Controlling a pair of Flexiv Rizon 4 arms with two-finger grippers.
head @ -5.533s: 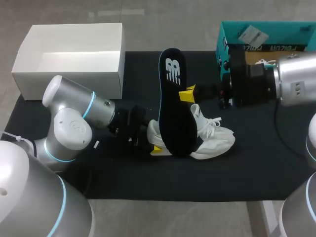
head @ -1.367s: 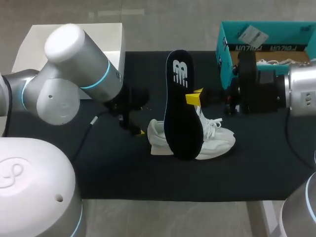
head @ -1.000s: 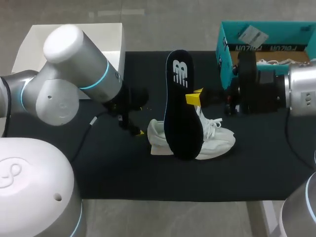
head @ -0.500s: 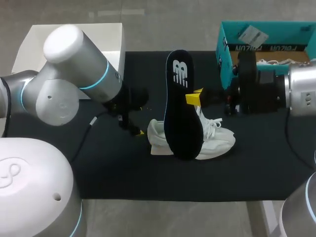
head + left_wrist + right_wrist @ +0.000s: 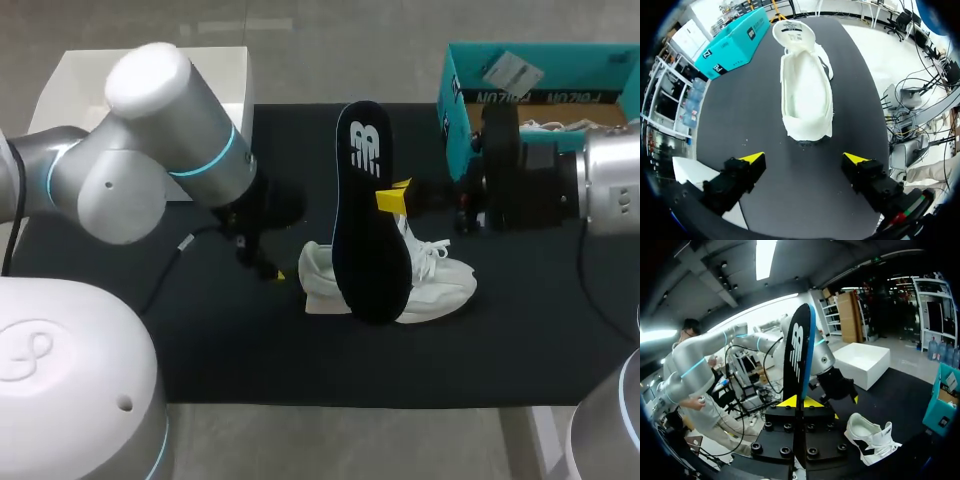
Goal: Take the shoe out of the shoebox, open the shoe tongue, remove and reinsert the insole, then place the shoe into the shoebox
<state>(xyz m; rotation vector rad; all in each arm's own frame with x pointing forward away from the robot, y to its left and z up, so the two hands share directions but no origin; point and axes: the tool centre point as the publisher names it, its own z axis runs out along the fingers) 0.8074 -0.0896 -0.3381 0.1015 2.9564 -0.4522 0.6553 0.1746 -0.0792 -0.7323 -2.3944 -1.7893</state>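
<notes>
– Left claw has lifted and drawn back from the heel of the shoe, hasn't it?
– Yes. It was down at the heel. Now it hangs just off it at 9 o'clock, fingers spread wide with nothing in them. The insole has shifted a touch toward 3 o'clock too.
– And the right claw?
– Closed on the insole, pinching its edge about halfway along. It holds the insole upright, logo end at 12 o'clock and the other end over the shoe.
– Where does the shoe lie?
– On its sole mid-counter, toe toward 3 o'clock and mouth open to the left claw. The tongue looks pulled forward. The shoebox sits at 2 o'clock from it, well apart, and a white box at 10 o'clock.
– How will the insole handle?
– Light, thin foam, I'd judge. It would bend and flop if pushed from one end, so the mid-edge pinch suits it. The low end should go in toward the toe first.
– The shoe?
– Light and soft-sided, likely to slide on the counter under any push. The heel collar looks the firmest place, so I'd have the left claw take hold there while the insole goes in.
</notes>
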